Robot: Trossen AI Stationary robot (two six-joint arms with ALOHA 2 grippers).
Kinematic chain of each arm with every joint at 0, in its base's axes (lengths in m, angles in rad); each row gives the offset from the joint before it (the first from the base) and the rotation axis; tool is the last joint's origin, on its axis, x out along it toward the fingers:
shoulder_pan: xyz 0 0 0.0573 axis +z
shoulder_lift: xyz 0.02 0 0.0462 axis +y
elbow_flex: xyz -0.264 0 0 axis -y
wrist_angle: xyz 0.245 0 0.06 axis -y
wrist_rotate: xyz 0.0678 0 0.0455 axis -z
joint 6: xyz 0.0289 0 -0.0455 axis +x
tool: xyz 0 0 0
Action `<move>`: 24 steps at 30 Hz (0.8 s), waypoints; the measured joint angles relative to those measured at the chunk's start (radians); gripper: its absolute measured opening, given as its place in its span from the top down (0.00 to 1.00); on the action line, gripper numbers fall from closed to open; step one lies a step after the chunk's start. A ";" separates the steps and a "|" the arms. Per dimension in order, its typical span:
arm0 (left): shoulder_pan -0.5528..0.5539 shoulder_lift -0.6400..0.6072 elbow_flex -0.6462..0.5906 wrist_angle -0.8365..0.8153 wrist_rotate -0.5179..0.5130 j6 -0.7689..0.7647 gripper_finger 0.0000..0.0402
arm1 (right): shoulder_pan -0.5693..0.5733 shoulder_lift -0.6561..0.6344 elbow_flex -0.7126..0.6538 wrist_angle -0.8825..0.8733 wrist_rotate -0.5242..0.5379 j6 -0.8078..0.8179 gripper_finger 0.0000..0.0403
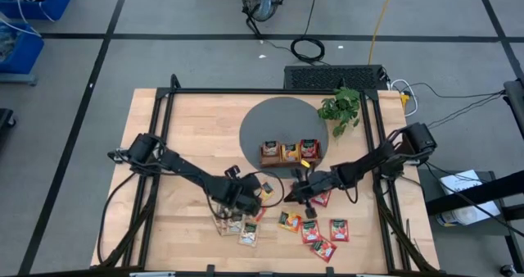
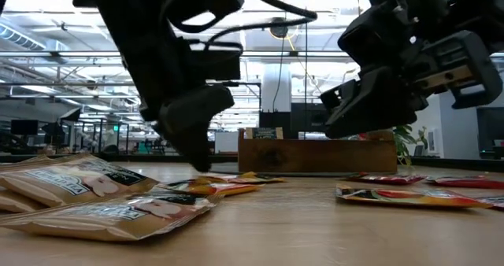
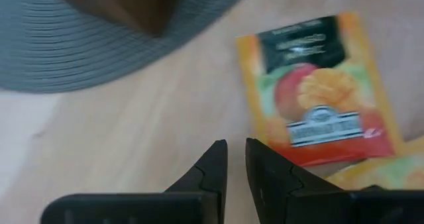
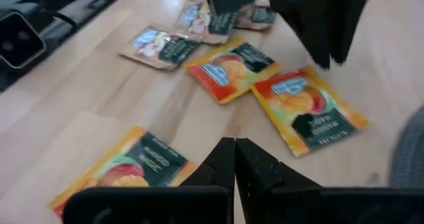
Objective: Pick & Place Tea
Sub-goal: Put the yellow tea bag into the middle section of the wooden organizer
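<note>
Tea sachets lie flat on the wooden table. In the high view, beige ones (image 1: 237,226) lie near the front, orange ones (image 1: 289,220) in the middle and red ones (image 1: 338,229) to the right. The brown tray (image 1: 289,152) on a round grey mat (image 1: 270,121) holds a few sachets. My left gripper (image 1: 259,195) (image 3: 236,163) is slightly open and empty, low over the table beside an orange sachet (image 3: 318,91). My right gripper (image 1: 295,192) (image 4: 234,159) is shut and also empty, close to the left one, above bare wood among orange sachets (image 4: 308,108).
A small green plant (image 1: 342,106) stands at the mat's far right. A black frame rail (image 1: 270,90) runs around the table. The two arms nearly meet at the table's middle; in the right wrist view the left arm (image 4: 318,25) stands just ahead.
</note>
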State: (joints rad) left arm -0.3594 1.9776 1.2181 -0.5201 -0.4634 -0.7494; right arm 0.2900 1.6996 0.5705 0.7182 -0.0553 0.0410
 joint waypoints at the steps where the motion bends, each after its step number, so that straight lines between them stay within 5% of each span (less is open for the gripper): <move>1: 0.001 0.000 0.000 0.019 0.018 0.011 0.85 | 0.006 0.005 0.000 0.003 -0.001 0.000 1.00; 10: -0.003 0.000 0.001 0.126 0.108 0.094 0.85 | -0.003 0.098 0.008 0.044 0.000 0.017 1.00; 24: -0.008 -0.001 0.001 0.026 -0.025 0.045 0.85 | -0.009 0.115 0.008 0.071 -0.027 0.048 1.00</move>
State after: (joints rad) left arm -0.3674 1.9762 1.2190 -0.4944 -0.4886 -0.7043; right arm 0.2810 1.8149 0.5789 0.7895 -0.0826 0.0891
